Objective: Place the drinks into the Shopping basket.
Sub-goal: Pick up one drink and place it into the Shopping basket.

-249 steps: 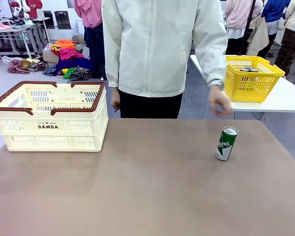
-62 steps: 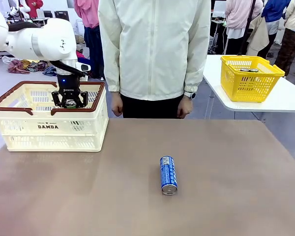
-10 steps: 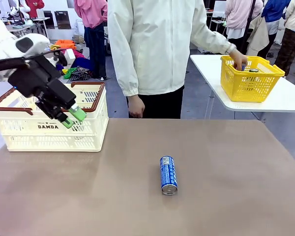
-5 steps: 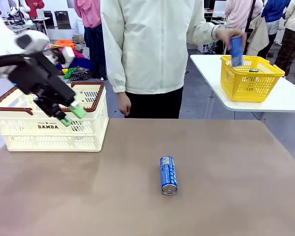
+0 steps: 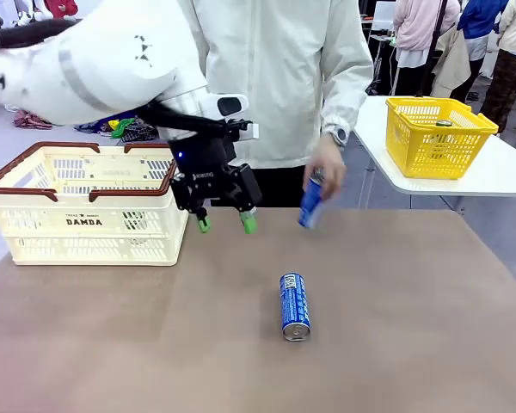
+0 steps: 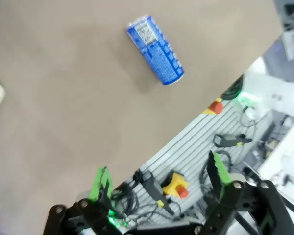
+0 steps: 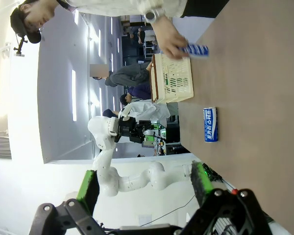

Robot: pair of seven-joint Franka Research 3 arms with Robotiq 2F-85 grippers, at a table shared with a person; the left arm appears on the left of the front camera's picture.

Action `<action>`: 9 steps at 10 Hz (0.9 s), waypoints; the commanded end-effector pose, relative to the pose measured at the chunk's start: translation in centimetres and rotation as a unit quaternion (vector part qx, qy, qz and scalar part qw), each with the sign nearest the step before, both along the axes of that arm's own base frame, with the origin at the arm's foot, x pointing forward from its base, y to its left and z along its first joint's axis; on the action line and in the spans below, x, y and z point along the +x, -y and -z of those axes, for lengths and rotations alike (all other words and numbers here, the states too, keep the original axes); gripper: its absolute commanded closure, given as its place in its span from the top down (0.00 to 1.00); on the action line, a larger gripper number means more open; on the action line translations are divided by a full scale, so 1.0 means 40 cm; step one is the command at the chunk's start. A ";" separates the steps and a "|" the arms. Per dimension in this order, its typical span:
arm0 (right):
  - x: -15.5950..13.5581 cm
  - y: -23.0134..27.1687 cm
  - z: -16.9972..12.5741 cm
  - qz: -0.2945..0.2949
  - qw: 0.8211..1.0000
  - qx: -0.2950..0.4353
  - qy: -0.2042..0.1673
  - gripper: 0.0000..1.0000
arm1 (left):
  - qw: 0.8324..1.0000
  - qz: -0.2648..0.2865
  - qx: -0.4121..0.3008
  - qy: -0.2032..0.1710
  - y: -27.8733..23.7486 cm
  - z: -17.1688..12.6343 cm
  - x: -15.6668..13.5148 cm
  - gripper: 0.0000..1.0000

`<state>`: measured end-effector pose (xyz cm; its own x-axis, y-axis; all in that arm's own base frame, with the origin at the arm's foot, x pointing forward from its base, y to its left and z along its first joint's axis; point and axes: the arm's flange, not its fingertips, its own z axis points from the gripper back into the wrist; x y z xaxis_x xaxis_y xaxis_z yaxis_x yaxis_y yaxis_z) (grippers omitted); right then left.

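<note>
1. Cream-white Shopping basket (image 5: 95, 243) stands at the table's left. My left gripper (image 5: 226, 224) has swung away from it, jaws wide and empty.
2. Lying blue can (image 5: 294, 305) waits mid-table, likely my next pick.
3. The person's hand (image 5: 325, 168) now brings in a second blue can (image 5: 310, 203).

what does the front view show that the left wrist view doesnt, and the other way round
Front view adds: the Shopping basket at the left of the table, a yellow basket on a side table, and the person's hand holding a held blue can near the table's far edge.
Left wrist view adds: past the table edge, a railed base carrying a yellow box with a red button.
Shared: the lying blue can, on its side on the table, and the left gripper, open and empty.
</note>
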<state>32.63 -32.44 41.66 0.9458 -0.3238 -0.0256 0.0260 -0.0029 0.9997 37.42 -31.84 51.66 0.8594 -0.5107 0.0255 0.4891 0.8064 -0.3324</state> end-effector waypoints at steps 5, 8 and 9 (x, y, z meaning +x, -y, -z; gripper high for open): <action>-0.006 0.000 -0.007 -0.005 1.000 0.000 -0.002 1.00 | 0.974 -0.116 -0.194 -0.009 -0.879 -0.304 0.125 1.00; -0.006 0.000 -0.007 -0.005 1.000 0.000 -0.002 1.00 | 0.962 -0.147 -0.231 -0.010 -0.885 -0.240 0.054 1.00; -0.006 0.000 -0.007 -0.005 1.000 0.000 -0.002 1.00 | 0.960 -0.145 -0.238 -0.011 -0.845 -0.239 0.031 1.00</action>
<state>32.62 -32.49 41.63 0.9455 -0.3245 -0.0263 0.0268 -0.0029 0.9996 39.88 5.41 61.56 0.9698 -0.1878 0.1554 0.2424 0.6749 -0.6970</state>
